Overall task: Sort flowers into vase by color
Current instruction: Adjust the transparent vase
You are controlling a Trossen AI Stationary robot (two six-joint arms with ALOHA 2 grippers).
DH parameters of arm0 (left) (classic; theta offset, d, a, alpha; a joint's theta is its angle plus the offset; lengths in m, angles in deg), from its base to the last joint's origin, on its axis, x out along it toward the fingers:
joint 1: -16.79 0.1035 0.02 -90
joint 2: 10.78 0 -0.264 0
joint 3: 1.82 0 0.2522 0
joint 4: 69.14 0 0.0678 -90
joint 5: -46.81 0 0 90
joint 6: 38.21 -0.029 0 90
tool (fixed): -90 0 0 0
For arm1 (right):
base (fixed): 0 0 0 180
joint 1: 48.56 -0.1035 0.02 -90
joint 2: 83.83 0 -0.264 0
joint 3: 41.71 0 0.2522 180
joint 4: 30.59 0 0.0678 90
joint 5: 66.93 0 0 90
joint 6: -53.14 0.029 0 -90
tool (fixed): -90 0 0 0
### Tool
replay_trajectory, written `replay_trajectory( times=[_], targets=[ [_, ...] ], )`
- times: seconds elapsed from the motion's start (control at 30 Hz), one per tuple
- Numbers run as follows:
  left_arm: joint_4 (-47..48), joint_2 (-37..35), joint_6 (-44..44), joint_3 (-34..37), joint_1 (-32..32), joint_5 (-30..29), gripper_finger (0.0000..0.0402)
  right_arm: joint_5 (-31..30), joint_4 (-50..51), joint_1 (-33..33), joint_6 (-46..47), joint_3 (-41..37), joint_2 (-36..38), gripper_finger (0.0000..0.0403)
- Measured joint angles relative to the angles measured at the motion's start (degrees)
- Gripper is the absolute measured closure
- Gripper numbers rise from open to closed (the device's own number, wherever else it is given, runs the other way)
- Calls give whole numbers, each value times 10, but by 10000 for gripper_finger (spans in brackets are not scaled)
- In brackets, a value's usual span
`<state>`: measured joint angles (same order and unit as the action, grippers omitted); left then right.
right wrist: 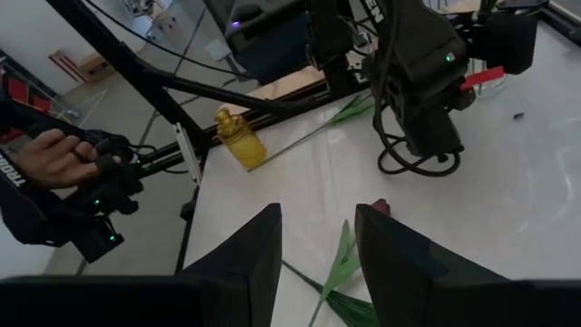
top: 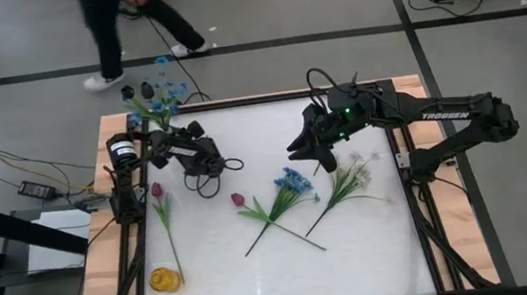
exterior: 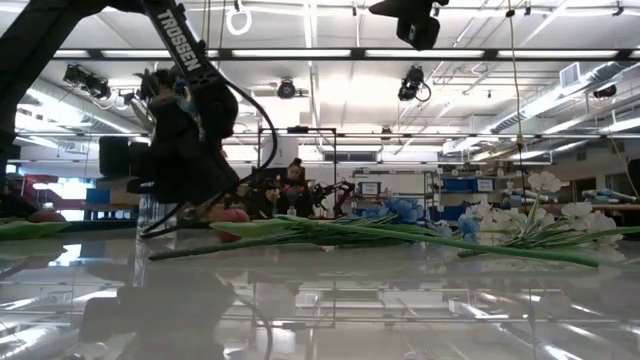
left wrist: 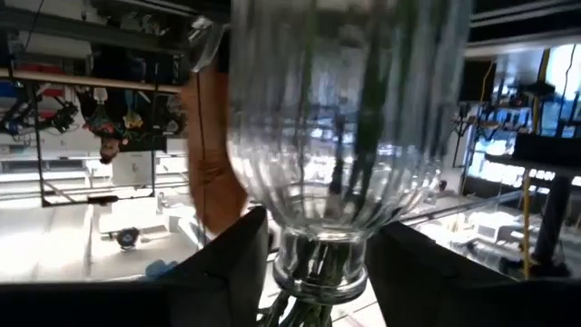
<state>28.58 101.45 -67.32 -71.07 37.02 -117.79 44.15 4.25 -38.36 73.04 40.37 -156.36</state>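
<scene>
A clear ribbed glass vase [left wrist: 345, 136] stands at the table's far left and holds blue flowers [top: 163, 87] and dark buds [top: 136, 91]. My left gripper [left wrist: 318, 263] is open, with a finger on either side of the vase's neck. My right gripper [right wrist: 318, 236] hangs open above the middle of the table with nothing between its fingers. On the table lie a pink tulip [top: 158, 193] near the left edge, a second pink bud [top: 238, 199], a blue bunch [top: 293, 182] and a white spray [top: 357, 171]. My left gripper comes level at the vase's neck [left wrist: 320, 268], where the green stems pass through. One finger [left wrist: 241, 263] stands on each side of the neck. Whether they touch the glass I cannot tell.
A small yellow bottle [top: 164, 279] stands near the table's left front corner. A cable loop [top: 209, 179] hangs by the left arm. A person [top: 117, 24] stands beyond the far edge, and a hand [right wrist: 54, 159] holds a control handle off the table.
</scene>
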Motion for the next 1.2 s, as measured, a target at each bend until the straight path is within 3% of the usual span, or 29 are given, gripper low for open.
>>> replay_trajectory(
  times=[0.33,0.5,0.97,1.2],
  targets=[
    [5,0,41,-28,-7,-1,116,-3,0,0,0,0,0,253],
    [21,0,68,-45,-21,7,82,-3,0,0,-1,0,0,253],
    [46,0,189,-112,-51,94,74,0,-8,1,-4,0,0,253],
    [51,0,177,-134,-51,113,74,2,-31,6,-2,0,0,253]
  ],
)
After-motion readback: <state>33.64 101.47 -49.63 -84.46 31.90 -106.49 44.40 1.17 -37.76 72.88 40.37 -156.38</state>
